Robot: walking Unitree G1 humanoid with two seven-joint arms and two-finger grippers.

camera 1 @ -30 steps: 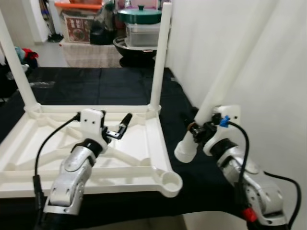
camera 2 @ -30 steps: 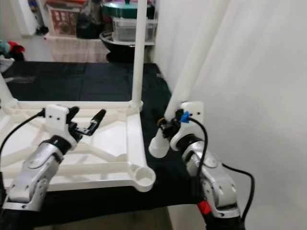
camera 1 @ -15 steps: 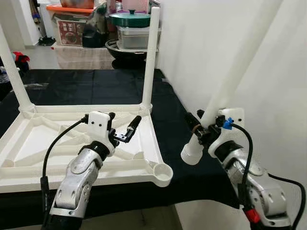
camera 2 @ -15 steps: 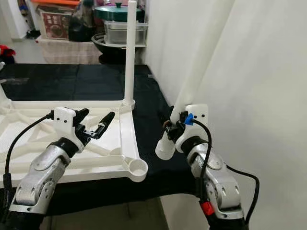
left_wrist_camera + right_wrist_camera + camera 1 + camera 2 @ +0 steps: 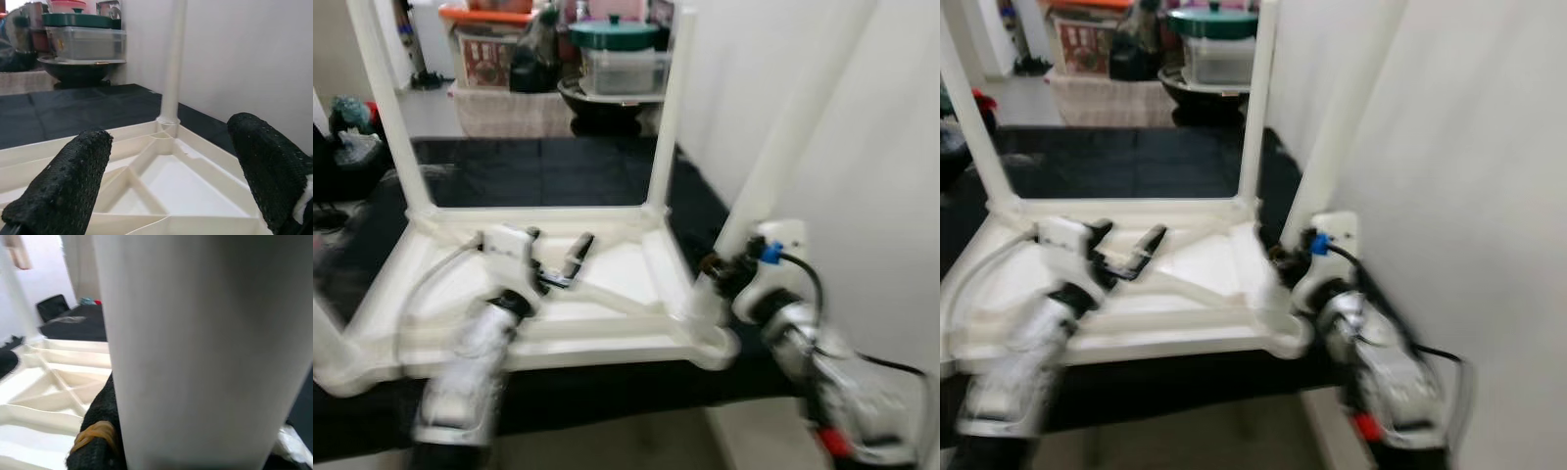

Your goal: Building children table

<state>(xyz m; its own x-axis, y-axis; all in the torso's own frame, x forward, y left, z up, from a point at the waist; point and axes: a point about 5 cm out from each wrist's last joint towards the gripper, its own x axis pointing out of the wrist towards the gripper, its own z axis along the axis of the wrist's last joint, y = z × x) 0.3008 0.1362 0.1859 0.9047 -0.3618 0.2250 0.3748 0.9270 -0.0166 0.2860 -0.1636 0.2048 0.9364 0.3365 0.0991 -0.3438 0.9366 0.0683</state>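
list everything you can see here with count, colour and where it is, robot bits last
table top: 1, white, lying upside down on the black cloth, ribbed underside up
fitted legs: 2 clear, white, upright in the far corners; a third corner at the near left is blurred
loose leg: 1, white, slanting along the wall, lower end at the near right corner of the table top
black cloth: 1, black, under the table top
storage boxes and pots: several, green, clear, orange, at the far end
wall: white, on the right
left gripper: 1, black fingers open above the table top
right gripper: 1, black fingers shut on the loose leg
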